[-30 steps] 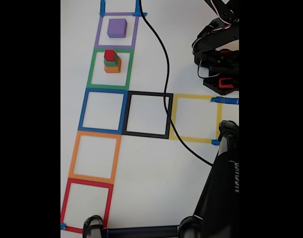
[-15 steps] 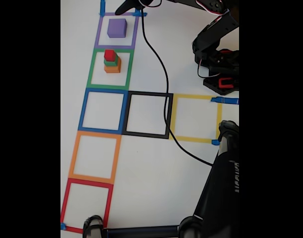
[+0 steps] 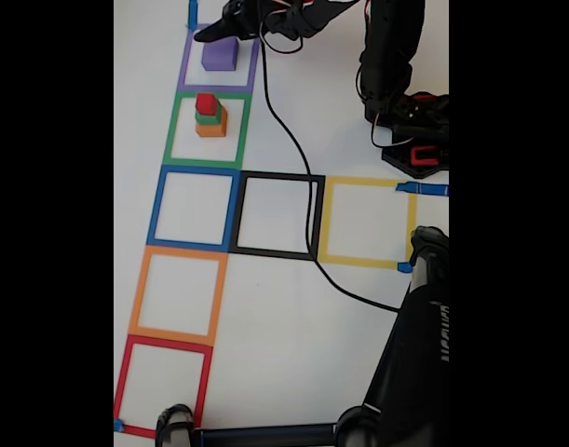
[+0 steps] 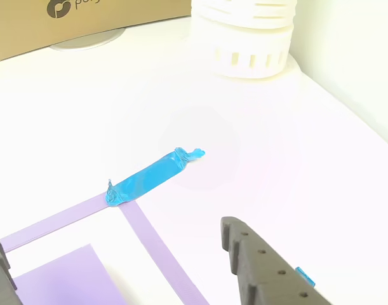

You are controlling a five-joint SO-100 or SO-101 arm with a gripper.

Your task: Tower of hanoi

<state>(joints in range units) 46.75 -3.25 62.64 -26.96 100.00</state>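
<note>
A purple cube sits inside the purple tape square at the top of the fixed view. Just below it, in the green square, a small red block is stacked on a green block, which rests on an orange block. My gripper reaches in from the right and hovers over the cube's far edge. Seen from the other view, the gripper is open, its grey fingers wide apart above the purple cube.
Blue, black, yellow, orange and red tape squares lie empty. A black cable crosses the table. The arm base is at right, a black stand at the bottom. A cardboard box and a white cylinder stand beyond.
The arm has unfolded from the right and swung left, bringing the gripper over the purple cube. The blocks have not moved.
</note>
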